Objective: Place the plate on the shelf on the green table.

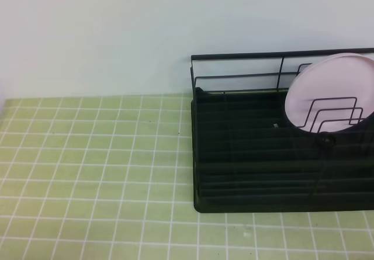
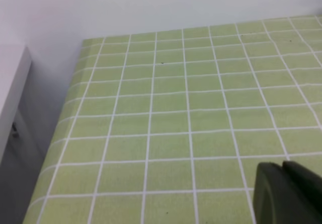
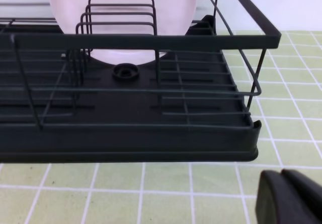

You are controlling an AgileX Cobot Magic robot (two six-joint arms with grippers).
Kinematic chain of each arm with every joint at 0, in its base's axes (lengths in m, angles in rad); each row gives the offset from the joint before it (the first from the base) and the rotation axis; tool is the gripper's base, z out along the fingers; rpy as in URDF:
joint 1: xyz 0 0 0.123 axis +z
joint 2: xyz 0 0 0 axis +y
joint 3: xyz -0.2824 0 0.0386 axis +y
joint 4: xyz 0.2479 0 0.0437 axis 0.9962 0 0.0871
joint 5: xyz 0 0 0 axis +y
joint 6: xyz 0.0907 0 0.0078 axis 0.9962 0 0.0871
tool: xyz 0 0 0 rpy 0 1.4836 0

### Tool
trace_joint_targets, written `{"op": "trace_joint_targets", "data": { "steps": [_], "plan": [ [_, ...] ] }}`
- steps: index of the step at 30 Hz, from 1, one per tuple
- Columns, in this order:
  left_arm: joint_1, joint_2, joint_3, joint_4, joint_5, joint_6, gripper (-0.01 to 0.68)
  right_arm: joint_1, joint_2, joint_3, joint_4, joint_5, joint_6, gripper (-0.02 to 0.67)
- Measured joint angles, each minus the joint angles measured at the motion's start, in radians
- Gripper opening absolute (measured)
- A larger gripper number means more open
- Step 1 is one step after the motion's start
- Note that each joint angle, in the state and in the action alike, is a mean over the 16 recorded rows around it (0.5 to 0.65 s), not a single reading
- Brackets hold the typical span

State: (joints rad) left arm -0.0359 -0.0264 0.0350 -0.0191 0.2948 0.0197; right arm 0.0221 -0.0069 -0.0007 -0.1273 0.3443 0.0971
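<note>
On our left, the left gripper (image 2: 288, 191) shows only as a dark tip in the bottom right corner of its own wrist view, its fingers pressed together with nothing between them. Ahead of it and off to its left we see only the green table (image 2: 176, 108), square tiles and white grout running up to a pale wall (image 2: 151, 7). At the far left of that view a white ledge (image 2: 10, 83) sits beyond the table's edge.

From the high view, the table fills the left and the shelf (image 1: 257, 172) stands on it toward the right, its back against the wall; neither gripper shows up there.

Moving right, the right gripper (image 3: 289, 196) is a dark tip low in its wrist view too, closed tight and holding nothing. It hangs over bare tiles, just short of the shelf's front right corner and apart from it. Ahead of it and to its left, the shelf's dark tray base and wire bars spread wide. The plate (image 3: 126, 12) stands on edge at the back of the shelf, behind the looped dividers (image 3: 118, 15), well apart from our right gripper. In the high view it leans, tilted, at the rack's right end.
</note>
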Motion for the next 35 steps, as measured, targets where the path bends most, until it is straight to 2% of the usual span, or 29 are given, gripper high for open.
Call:
{"op": "trace_joint_targets", "data": {
  "steps": [35],
  "plan": [
    [0.002,0.0,0.0,0.0,0.006,0.0,0.0,0.0,0.001,0.0,0.0,-0.002,-0.002,0.0]
  ]
}}
